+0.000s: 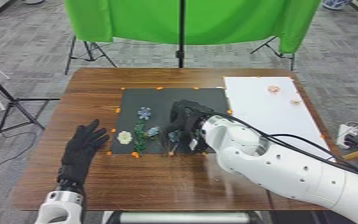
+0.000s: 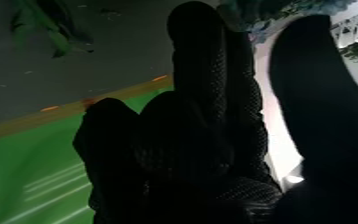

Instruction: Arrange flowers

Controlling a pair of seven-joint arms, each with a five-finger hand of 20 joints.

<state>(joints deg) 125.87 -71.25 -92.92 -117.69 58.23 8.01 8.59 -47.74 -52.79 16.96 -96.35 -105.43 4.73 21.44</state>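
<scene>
A green cloth [image 1: 193, 25] hangs in soft folds behind the brown, grained wooden table [image 1: 193, 187]. On the table lie a smooth white sheet [image 1: 264, 117] and a matte dark mat [image 1: 184, 93] edged with small orange tabs. The mat carries a slender leafy green stem [image 1: 140, 140], a ruffled blue flower [image 1: 144, 113], a paler blue one [image 1: 152, 132] and a rounded cream blossom [image 1: 124, 137]; two peach blossoms [image 1: 273, 89] [image 1: 294, 101] lie on the sheet.

The right hand [image 1: 189, 117], in black fabric, has its fingers curled and its thumb apart; blue petals [image 2: 246, 10] show near the tips, though whether they touch cannot be told. The left hand [image 1: 83, 142] is spread loosely, holding nothing.

The right arm angles inward over the mat; the left hand points forward beside it.
</scene>
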